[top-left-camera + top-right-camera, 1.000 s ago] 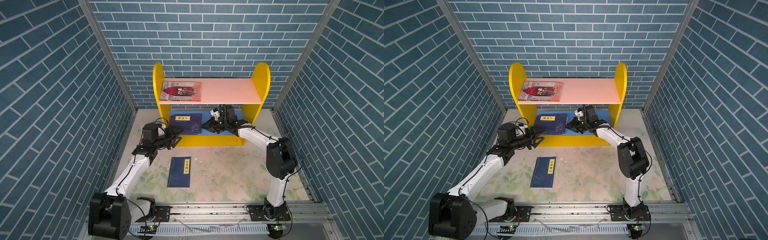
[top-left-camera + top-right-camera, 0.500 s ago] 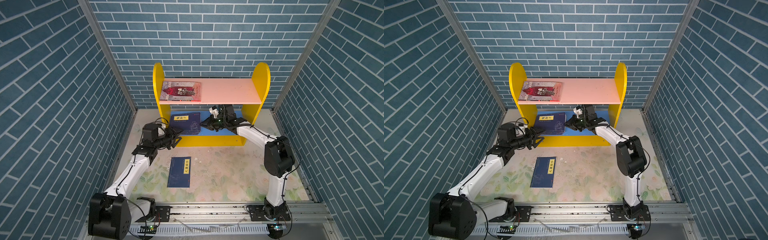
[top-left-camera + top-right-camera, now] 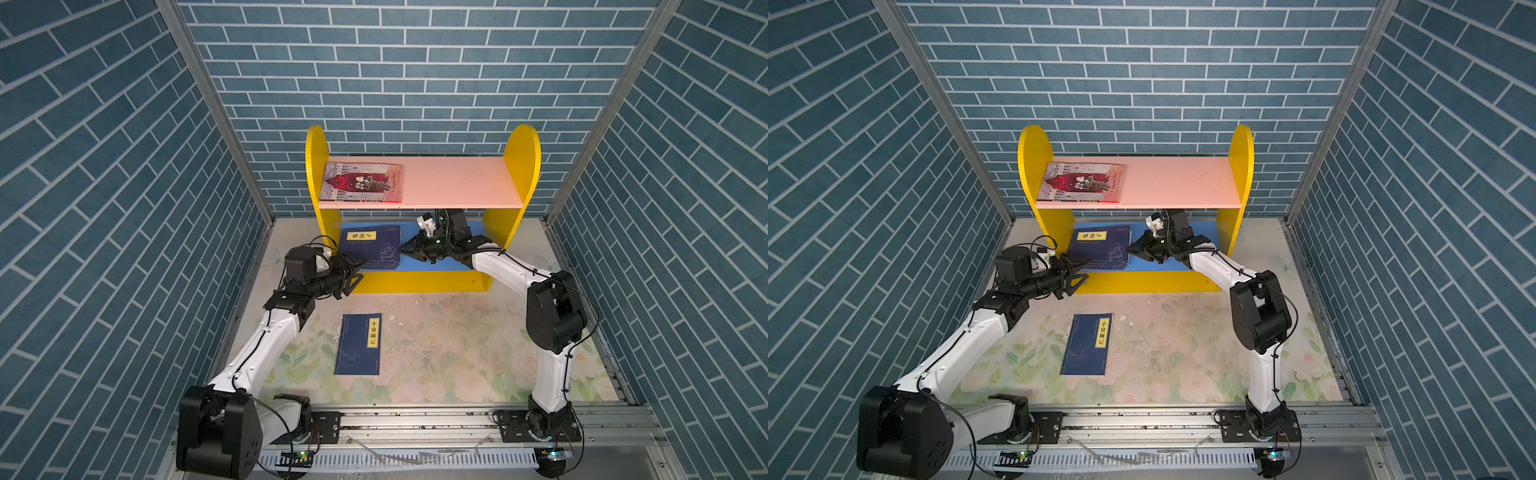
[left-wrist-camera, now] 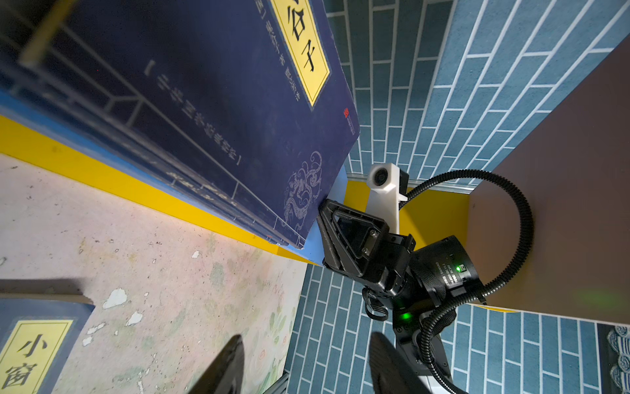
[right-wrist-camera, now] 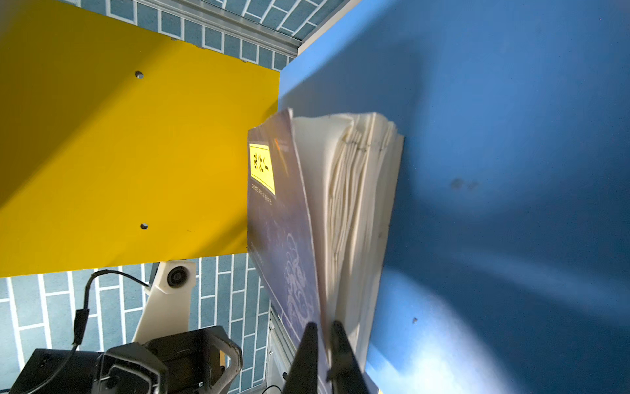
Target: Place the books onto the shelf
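Since a second ago the right hand (image 3: 405, 249) has edged a touch further along the shelf's (image 3: 524, 166) blue lower board (image 3: 440, 264) toward the stack of navy books (image 3: 370, 251), and its arm's elbow has drawn in slightly. The stack's top book has slid slightly toward the shelf's left end, and the left hand (image 3: 359, 272) has not stirred.

That right hand is clenched, with its fingertips (image 5: 308, 344) up against the stack's side edge near the shelf's front. From its wrist camera the top book (image 5: 272, 211) shows its cover curling up off cream pages right at those tips, and I cannot tell whether the cover is pinched. The left hand hangs just before the shelf's yellow base (image 3: 415, 283), at the stack's other front corner. Its fingers (image 4: 225, 368) are spread with nothing between them.

The stack lies flat on the lower board at the shelf's left-arm end, and the top cover shows a yellow label with black characters and a pale curling ornament. A red-and-grey illustrated book (image 3: 361, 183) lies flat on the pink upper board (image 3: 457, 183) at that same end. One more navy book (image 3: 359, 345) lies face up on the flowered counter (image 3: 449, 353) before the shelf, apart from both hands.
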Action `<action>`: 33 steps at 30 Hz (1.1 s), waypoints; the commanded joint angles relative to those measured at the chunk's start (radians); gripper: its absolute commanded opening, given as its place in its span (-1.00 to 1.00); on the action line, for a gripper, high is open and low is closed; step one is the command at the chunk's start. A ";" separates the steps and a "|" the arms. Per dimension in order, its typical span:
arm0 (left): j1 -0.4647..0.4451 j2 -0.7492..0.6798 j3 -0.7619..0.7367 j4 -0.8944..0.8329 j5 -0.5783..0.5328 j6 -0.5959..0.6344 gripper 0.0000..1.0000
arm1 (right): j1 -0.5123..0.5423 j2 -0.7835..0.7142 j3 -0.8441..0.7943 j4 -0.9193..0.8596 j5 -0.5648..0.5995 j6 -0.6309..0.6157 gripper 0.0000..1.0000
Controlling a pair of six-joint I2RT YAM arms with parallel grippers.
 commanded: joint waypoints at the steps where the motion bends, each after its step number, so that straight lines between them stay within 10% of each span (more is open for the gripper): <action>1: 0.005 -0.004 -0.007 0.020 0.009 0.004 0.20 | 0.010 0.013 0.045 0.032 -0.022 -0.003 -0.77; 33: 0.005 -0.001 -0.004 0.025 0.011 -0.002 0.21 | 0.014 0.013 0.056 0.044 -0.039 0.011 -0.77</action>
